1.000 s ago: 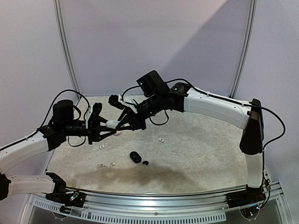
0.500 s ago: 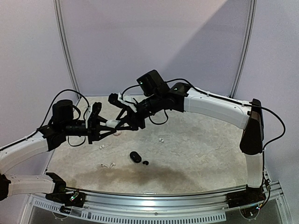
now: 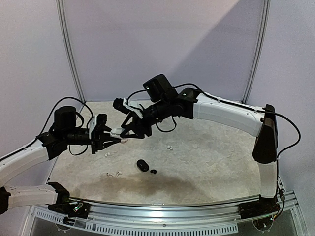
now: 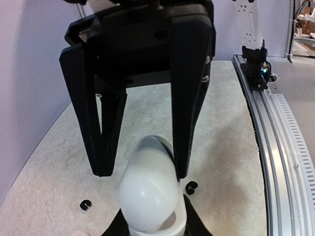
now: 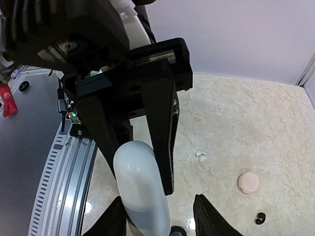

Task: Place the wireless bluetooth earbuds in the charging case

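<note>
Well above table [image 3: 211,162], L claw [image 3: 112,134] grips case [image 4: 147,189].

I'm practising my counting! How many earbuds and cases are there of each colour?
White earbuds: 4
Black earbuds: 2
White or pale cases: 2
Black cases: 1
Total: 9

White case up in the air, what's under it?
Pale speckled table, well below the white case, which is held up off it. Two tiny black curled bits show on the table either side of it. The patch straight beneath is covered by the case.
</note>
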